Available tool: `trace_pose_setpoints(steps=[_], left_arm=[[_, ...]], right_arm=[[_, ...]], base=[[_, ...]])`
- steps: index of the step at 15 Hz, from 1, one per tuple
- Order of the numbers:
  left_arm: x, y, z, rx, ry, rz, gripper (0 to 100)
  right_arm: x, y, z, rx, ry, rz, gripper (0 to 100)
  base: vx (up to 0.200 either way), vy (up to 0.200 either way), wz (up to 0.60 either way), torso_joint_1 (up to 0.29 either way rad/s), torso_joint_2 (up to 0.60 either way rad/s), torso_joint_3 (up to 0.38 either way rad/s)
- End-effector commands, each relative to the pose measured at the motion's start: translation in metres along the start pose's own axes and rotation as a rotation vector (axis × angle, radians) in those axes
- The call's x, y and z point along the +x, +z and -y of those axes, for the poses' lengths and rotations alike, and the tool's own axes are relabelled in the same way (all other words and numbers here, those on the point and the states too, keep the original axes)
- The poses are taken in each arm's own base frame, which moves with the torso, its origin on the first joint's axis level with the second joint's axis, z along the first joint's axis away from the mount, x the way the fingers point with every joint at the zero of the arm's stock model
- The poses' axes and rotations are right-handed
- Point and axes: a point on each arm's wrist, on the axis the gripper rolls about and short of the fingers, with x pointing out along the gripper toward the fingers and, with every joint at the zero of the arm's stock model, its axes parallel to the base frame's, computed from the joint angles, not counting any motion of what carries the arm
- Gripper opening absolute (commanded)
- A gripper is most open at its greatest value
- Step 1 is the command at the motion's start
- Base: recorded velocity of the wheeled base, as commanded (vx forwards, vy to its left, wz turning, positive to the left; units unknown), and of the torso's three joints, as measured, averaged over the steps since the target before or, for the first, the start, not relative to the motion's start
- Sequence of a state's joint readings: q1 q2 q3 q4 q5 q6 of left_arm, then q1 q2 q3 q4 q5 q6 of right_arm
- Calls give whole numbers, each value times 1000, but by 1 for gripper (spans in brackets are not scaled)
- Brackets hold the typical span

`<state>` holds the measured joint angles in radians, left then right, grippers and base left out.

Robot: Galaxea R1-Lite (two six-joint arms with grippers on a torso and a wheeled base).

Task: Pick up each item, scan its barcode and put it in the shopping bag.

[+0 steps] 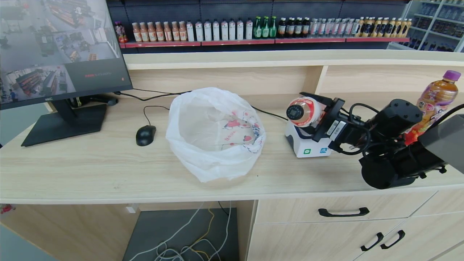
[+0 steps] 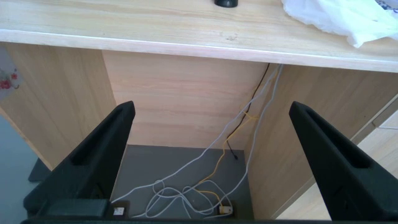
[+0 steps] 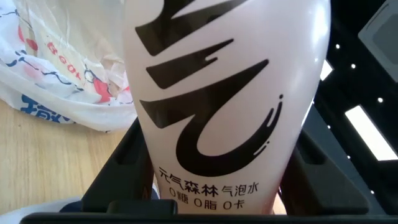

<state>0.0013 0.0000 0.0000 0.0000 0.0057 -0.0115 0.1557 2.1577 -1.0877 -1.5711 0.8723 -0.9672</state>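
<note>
Now, my right pincer (image 1: 311, 115): clenched on the bottle (image 1: 296, 112), sideways over the scanner (image 1: 308, 149).
My left pincer (image 2: 211, 109): released.
Scan: I'd turn the barcode slowly toward the scanner window.

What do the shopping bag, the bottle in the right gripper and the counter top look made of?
Shopping bag: thin white plastic film, semi-translucent; crinkled, print shows through.
Bottle: probably plastic, glossy pale pink; sheen on its curve.
Counter top: matte light wood grain, possibly laminate; can't tell.
</note>
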Motion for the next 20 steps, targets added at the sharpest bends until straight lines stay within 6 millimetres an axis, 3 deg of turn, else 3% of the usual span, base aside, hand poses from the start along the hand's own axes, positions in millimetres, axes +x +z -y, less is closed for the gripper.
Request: trace_pose_setpoints(steps=[1,12,20], left_arm=[[0,0,0,-1,1,0,100],[0,0,0,-1,1,0,100],[0,0,0,-1,1,0,100]], right_arm=[[1,-8,-10,2,12,-3,0],[-5,-5,-7,-7,22,-5,0],[-6,14,11,-27,1,5,0]], base=[[0,0,0,0,0,0],[0,0,0,0,0,0],[0,0,0,0,0,0]])
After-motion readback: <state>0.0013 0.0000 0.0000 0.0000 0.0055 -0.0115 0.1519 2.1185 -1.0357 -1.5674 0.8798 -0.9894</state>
